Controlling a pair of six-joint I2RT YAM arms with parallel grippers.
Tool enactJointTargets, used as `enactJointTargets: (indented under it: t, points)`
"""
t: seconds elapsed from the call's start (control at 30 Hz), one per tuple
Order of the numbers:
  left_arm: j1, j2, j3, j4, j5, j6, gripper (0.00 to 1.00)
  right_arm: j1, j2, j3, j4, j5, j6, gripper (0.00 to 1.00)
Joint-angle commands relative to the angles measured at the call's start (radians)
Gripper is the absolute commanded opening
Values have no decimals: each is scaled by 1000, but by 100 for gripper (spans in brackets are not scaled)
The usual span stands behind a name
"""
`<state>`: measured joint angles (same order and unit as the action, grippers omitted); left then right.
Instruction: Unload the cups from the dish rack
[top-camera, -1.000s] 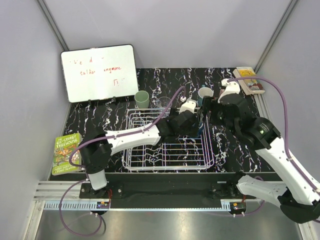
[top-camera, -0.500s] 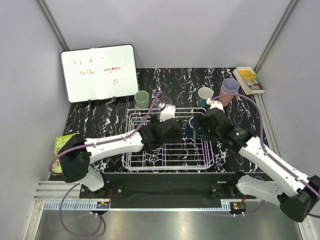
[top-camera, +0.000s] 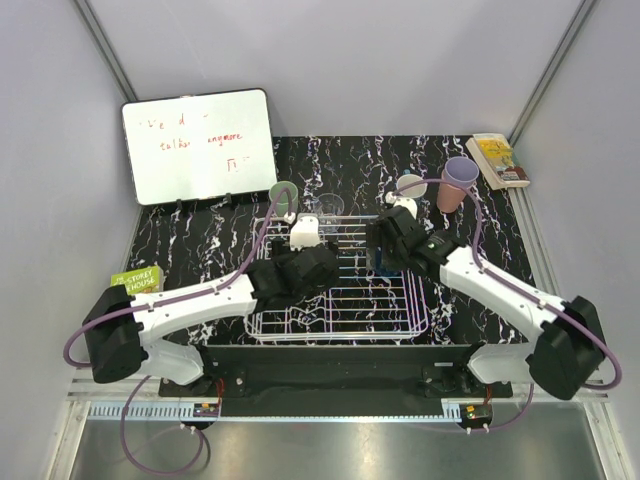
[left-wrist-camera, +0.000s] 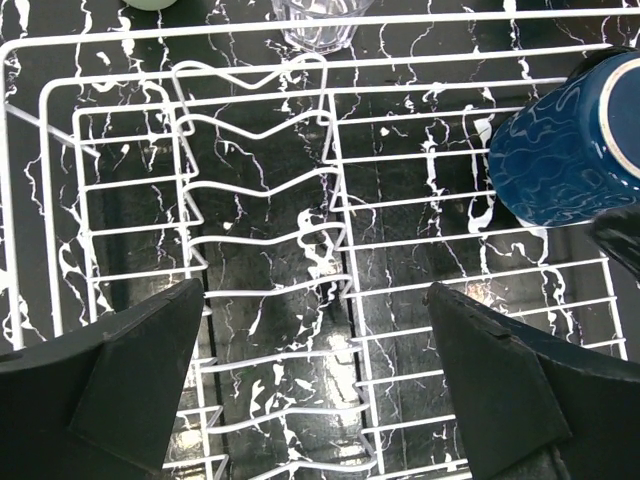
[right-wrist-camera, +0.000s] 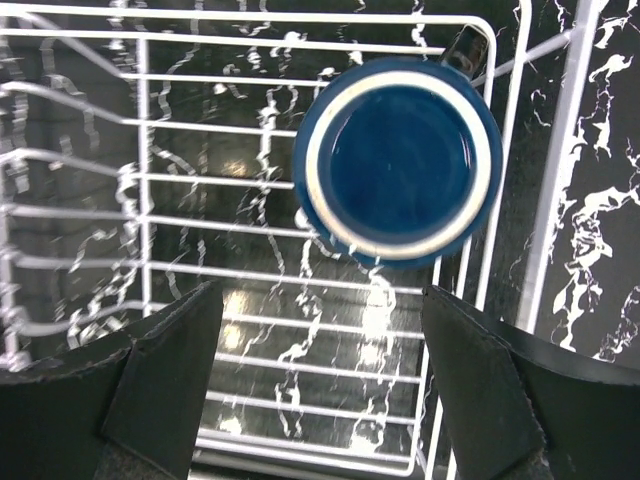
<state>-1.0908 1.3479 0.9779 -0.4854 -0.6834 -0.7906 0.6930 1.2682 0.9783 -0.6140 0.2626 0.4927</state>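
A: Left side first?
B: Green book (top-camera: 138, 281) sits at the left edge of the table (top-camera: 200, 240), partly under the L arm (top-camera: 200, 295). Whiteboard (top-camera: 198, 145) props up at the far-left corner. The arm reaches in over the near-left corner of the dish rack (top-camera: 340, 300).
A: Left gripper?
B: The left gripper (left-wrist-camera: 312, 300) is spread wide, w/ only bare wire betw. its fingers. It hovers over the rack's left-centre, by the wavy prong row (left-wrist-camera: 260, 190).
A: Cups on that side?
B: Pale green cup (top-camera: 284, 193) is on the table, just beyond the rack's far rail. Clear glass (left-wrist-camera: 318, 25) is to its right, also outside the rack, just beside that rail.
A: Anything inside the rack?
B: One, the dark blue cup (right-wrist-camera: 397, 178), in the far-right corner, tight to the right rail. Bare wire floor lies on its left and near sides. Its white-ringed round end faces the wrist cam; mouth or base, can't tell.
A: Right gripper?
B: The right gripper (right-wrist-camera: 320, 295) is released, fingers apart, above the rack. The cup lies just beyond the tips, not betw. them, w/ no contact.
A: Further right?
B: Teal cup (top-camera: 410, 185) is on the table past the rack's far-right corner. Lavender cup (top-camera: 461, 172) has the salmon pink cup (top-camera: 449, 200) right against it; stacked or just touching, can't tell. Second book (top-camera: 498, 160) lies at the far-right table edge.
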Motion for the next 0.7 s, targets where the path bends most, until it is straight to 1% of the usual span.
enactJointTargets:
  t: [0.0,0.2,0.43,0.67]
  points:
    - [3,-52,-18,7,-50,-24,99,5,66,62,51,76,-14,87]
    - [8,-58,-31,7,-53,-27,99,5,92,91,56,128,-23,87]
    - [12,-38,-25,10,-47,-29,99,-3,131,106,28,214,-6,89]
    - [15,-36,-33,13,-44,-32,99,-23,166,111,19,256,1,91]
